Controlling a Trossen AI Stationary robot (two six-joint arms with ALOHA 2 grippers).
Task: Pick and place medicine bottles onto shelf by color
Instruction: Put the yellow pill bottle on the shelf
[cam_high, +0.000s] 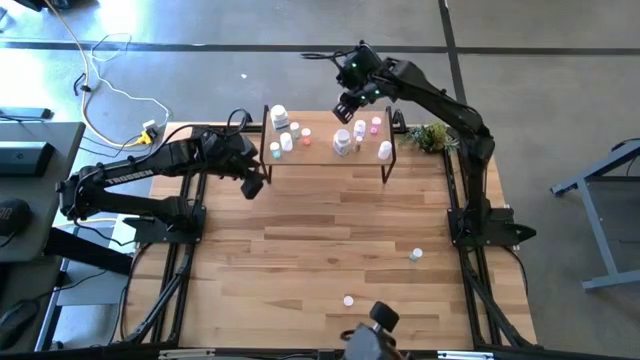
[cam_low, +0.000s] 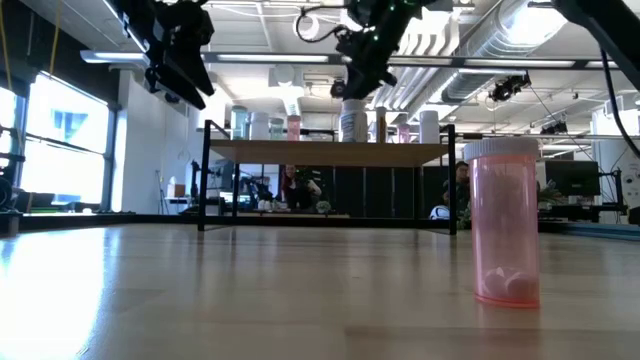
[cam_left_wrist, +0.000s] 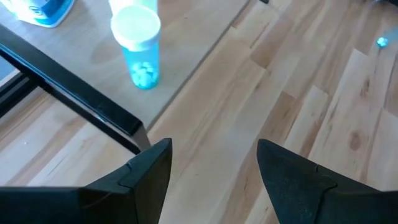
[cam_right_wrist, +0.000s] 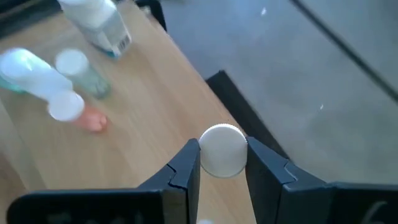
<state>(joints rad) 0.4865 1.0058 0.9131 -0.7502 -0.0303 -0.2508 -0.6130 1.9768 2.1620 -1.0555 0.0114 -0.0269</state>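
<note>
White-capped, the medicine bottle (cam_right_wrist: 222, 150) sits clenched in the right gripper (cam_high: 345, 108) above the shelf (cam_high: 325, 155), upper centre of the high view. This looks like the placing step; next it likely needs lowering among matching caps, then release. The left gripper (cam_high: 254, 184) waits released, left of the shelf.

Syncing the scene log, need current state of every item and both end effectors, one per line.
Right end effector: shut on a white-capped bottle, above the shelf's back edge.
Left end effector: open, empty, by the shelf's left end.
Shelf: holds several upright bottles.
Blue-tinted bottle: upright on the shelf, capped.
Two loose bottles: on the table, not yet shelved.
Plant: beside the shelf's right end.
</note>
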